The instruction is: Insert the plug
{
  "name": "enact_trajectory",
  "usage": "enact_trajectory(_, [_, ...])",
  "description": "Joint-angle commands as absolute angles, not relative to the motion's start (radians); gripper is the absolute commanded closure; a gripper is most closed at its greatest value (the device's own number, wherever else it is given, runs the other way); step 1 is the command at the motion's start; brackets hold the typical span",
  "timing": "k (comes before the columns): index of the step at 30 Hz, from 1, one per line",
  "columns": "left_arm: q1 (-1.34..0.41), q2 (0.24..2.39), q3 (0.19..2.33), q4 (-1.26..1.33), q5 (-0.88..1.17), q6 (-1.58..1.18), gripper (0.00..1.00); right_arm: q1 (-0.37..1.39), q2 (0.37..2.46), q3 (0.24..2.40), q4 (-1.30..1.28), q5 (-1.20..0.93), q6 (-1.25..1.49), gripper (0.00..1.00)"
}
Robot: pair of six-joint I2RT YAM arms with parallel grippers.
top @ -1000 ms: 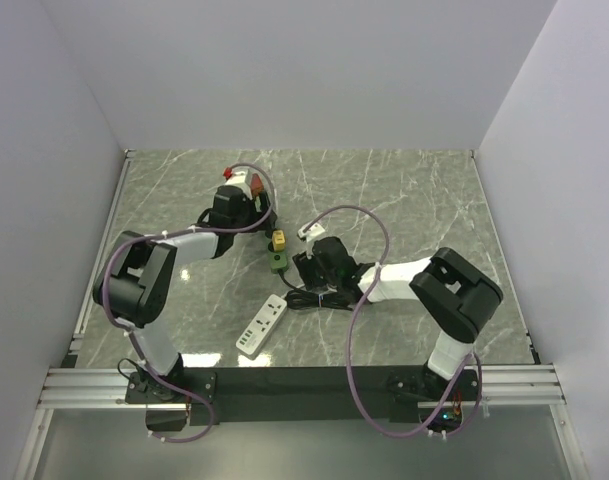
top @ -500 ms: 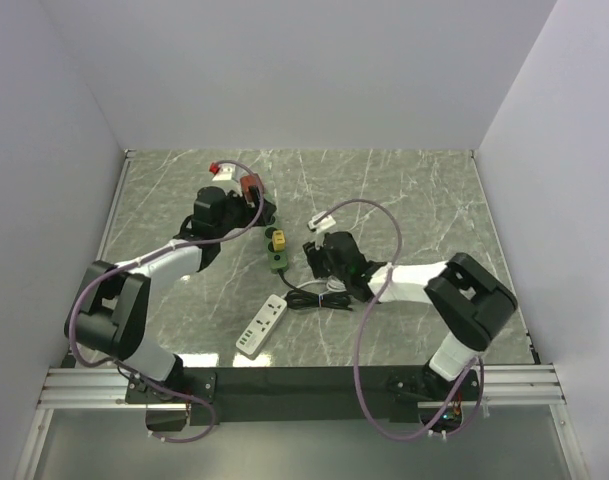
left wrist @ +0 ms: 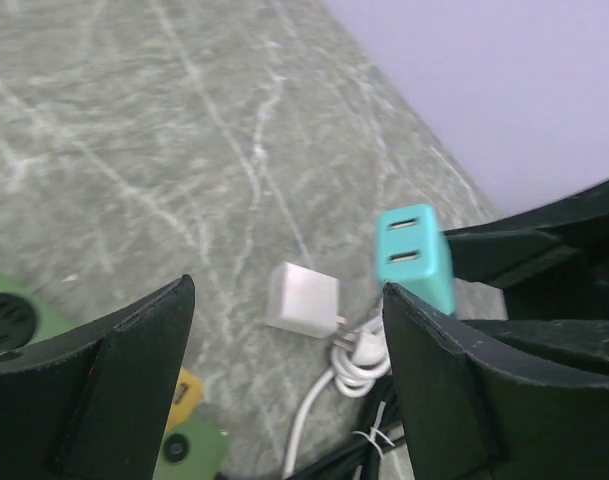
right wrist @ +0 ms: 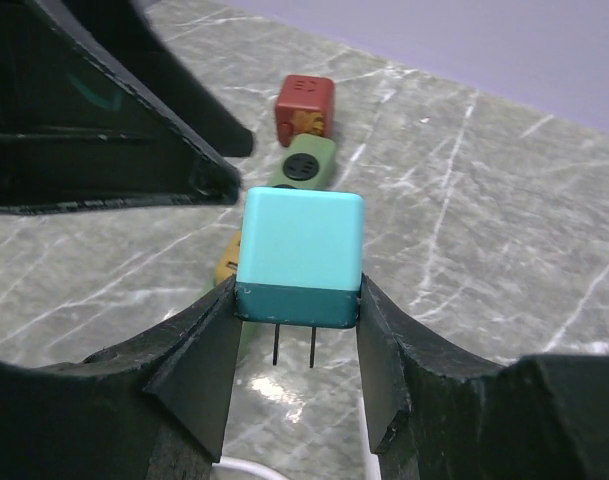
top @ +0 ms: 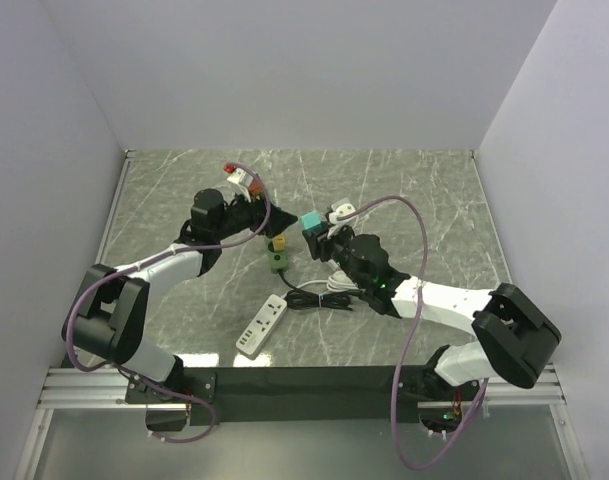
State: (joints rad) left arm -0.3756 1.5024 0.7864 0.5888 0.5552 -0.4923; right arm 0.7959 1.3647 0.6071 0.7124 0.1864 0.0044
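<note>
Gripping the teal plug (right wrist: 301, 255) by its two flat sides, the right gripper (right wrist: 297, 300) had its jaws closed narrow on the block and held it off the table (top: 414, 190). The marks pressed into the face of the red cube (right wrist: 305, 105) were too small to read, and no lettering could be made out on the plug.

The plug was a small square block with rounded corners. Its body was pale teal, with a darker teal band at the end where two thin metal prongs stuck out, pointing down. From the left wrist, the opposite face showed two short slots, one above the other.

Seen from above, the plug hung just right of the yellow adapter (top: 278, 242) and the green adapter (top: 276, 262). It was well apart from the white power strip (top: 262, 326), which lay flat nearer the arm bases.

The left gripper (left wrist: 284, 300) stood with its jaws wide and nothing between them. It faced the plug, above a white charger (left wrist: 302, 299) with a coiled cable (left wrist: 359, 350).
</note>
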Motion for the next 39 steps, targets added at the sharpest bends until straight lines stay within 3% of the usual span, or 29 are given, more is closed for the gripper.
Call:
enact_trajectory(1, [-0.397, 1.487, 0.761, 0.715, 0.67, -0.529, 0.19, 0.821, 1.371, 0.623, 0.779, 0.206, -0.029, 1.0])
enact_trajectory(23, [-0.428, 1.502, 0.689, 0.994, 0.723, -0.699, 0.19, 0.867, 1.361, 0.6, 0.873, 0.198, -0.026, 1.0])
enact_trajectory(30, [-0.442, 1.514, 0.699, 0.983, 0.749, -0.698, 0.39, 0.879, 1.361, 0.603, 0.877, 0.25, -0.029, 1.0])
enact_trajectory(36, [-0.451, 1.528, 0.716, 0.968, 0.77, -0.693, 0.44, 0.879, 1.353, 0.598, 0.884, 0.314, -0.023, 1.0])
enact_trajectory(39, [-0.453, 1.54, 0.718, 0.974, 0.781, -0.695, 0.39, 0.879, 1.359, 0.601, 0.887, 0.337, -0.029, 1.0])
